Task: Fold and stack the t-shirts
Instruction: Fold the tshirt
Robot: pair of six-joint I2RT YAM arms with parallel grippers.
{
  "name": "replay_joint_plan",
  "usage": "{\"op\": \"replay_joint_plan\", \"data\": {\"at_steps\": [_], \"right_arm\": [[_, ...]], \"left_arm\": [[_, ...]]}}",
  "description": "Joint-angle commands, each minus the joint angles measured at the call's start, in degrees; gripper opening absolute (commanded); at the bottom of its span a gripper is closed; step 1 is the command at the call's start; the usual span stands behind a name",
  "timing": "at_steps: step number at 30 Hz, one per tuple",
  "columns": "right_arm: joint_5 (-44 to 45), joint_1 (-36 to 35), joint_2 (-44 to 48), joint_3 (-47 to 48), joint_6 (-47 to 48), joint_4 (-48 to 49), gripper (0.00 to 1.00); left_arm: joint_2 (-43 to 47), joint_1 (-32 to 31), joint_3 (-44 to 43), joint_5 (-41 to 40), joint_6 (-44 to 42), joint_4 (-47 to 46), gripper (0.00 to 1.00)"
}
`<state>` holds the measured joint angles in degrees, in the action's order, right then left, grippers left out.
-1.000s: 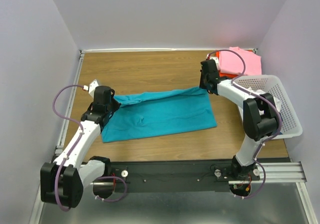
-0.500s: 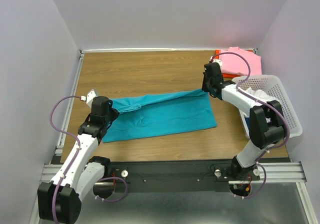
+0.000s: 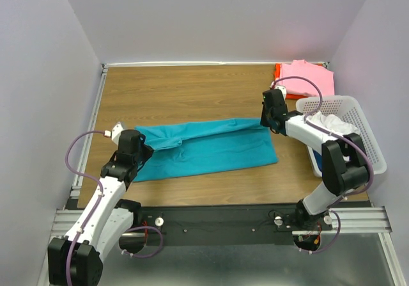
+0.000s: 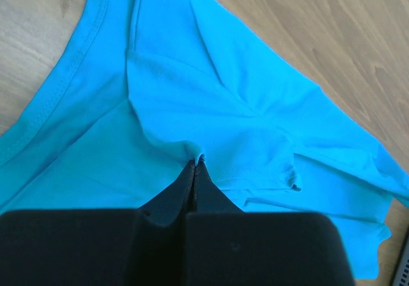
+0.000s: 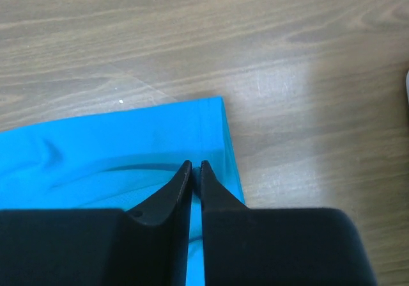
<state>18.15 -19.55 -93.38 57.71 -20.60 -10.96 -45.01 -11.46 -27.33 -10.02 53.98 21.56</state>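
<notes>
The teal t-shirt (image 3: 211,146) lies as a long folded band across the middle of the table. My left gripper (image 3: 145,146) is at its left end, shut on a pinched fold of the teal t-shirt (image 4: 223,107), which puckers at the tips of that gripper (image 4: 196,161). My right gripper (image 3: 266,121) sits low at the shirt's far right corner. In its wrist view the right gripper (image 5: 194,164) has its jaws a narrow slit apart over the teal hem (image 5: 214,126), which lies flat. A pink t-shirt (image 3: 310,78) rests on an orange-red one (image 3: 280,67) at the back right.
A white lattice basket (image 3: 370,142) stands at the right edge, holding white cloth (image 3: 329,123) and something dark blue (image 3: 315,161). Bare wooden tabletop (image 3: 185,94) lies behind the teal shirt. Metal rails (image 3: 96,113) border the table.
My left gripper has drawn toward the near side, pulling the shirt's left end with it. The right gripper has drawn toward the near side too, and its jaws have parted slightly.
</notes>
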Motion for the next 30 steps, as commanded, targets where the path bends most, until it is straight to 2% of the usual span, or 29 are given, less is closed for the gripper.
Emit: {"op": "replay_joint_plan", "data": {"at_steps": [1,3,4,6,7,8,9,10,12,15,16,20,22,28,30], "right_arm": [[0.74,-0.05,3.29,-3.30,-3.21,0.41,0.28],[0.83,-0.14,4.08,-4.71,-4.53,0.33,0.29],[1.44,-0.14,4.52,-5.24,-5.15,0.33,0.36],[1.89,-0.14,4.87,-5.50,-5.85,0.33,0.38],[1.89,-0.14,5.92,-6.03,-6.20,0.24,0.51],[1.45,-0.14,6.37,-6.29,-6.47,0.24,0.68],[1.10,-0.14,6.89,-6.47,-6.56,0.24,1.00],[0.40,-0.14,7.86,-6.47,-6.56,0.24,1.00],[-0.83,-0.05,8.65,-6.12,-5.08,0.33,1.00],[-7.58,-0.14,9.89,-5.07,-3.49,0.33,1.00],[-12.39,-0.14,9.71,-4.20,-2.70,0.41,1.00],[-20.41,-0.84,5.94,-2.35,-0.06,1.55,1.00],[-21.40,-1.28,2.69,-0.85,0.12,1.82,1.00],[-21.67,-1.98,-6.35,2.57,-0.75,2.35,1.00],[-21.93,-2.24,-7.42,2.49,-1.63,2.44,1.00]], "left_arm": [[2.55,-1.01,2.98,0.88,3.06,1.20,0.15],[3.70,-1.28,3.60,0.97,3.68,1.11,0.30],[5.71,-1.54,4.21,1.23,4.20,1.29,0.42],[6.34,-1.89,4.65,1.84,4.56,1.29,0.53],[7.91,-2.07,5.00,1.93,4.82,1.29,0.59],[8.53,-2.25,5.18,1.76,5.08,1.55,0.71],[9.67,-2.51,5.27,1.76,5.43,1.64,0.77],[10.03,-2.51,5.18,1.76,5.53,1.64,0.92],[10.30,-2.60,4.22,1.67,4.83,1.73,0.97],[7.15,-2.60,1.59,-0.08,3.86,1.82,0.97],[5.92,-2.60,1.06,0.00,3.42,0.16,0.97],[-3.22,-2.60,0.44,6.04,0.34,-10.88,0.98],[-11.35,-2.51,-0.78,7.38,-0.79,-15.30,0.98],[-34.39,-2.60,-9.92,11.32,-4.05,-19.36,0.98],[-38.72,-2.60,-12.91,11.95,-4.67,-20.59,0.98]]}}
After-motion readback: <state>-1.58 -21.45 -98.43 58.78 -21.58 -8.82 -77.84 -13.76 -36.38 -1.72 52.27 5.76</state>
